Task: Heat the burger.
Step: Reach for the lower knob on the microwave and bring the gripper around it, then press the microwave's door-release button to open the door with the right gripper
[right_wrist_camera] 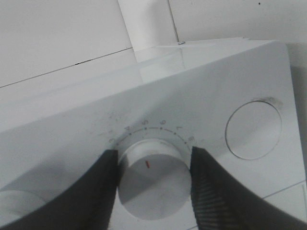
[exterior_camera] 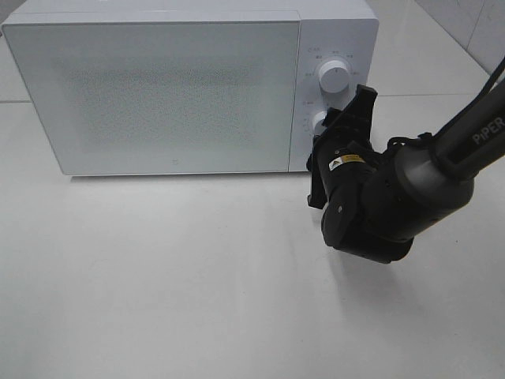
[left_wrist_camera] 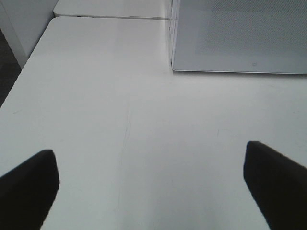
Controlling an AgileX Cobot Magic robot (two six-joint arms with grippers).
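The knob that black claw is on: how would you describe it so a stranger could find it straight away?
On the big white microwave, the right-hand strip carries two round white knobs, one above the other. It is the lower knob, with a small red mark on its face and the claw closed around it; the upper knob stands free.

A smooth white matte bench (exterior_camera: 197, 276) carries one thing: a white box-shaped microwave oven (exterior_camera: 158, 87), standing flat toward the far edge with its speckled door shut and facing the near edge. At the oven's end nearer the right edge, the control panel has a round white upper knob (exterior_camera: 335, 76) and a round white lower knob (right_wrist_camera: 153, 177). A thin seam (exterior_camera: 426, 95) crosses the bench and meets the oven from both sides. A faint hairline scratch (left_wrist_camera: 125, 134) marks the surface nearer the left edge
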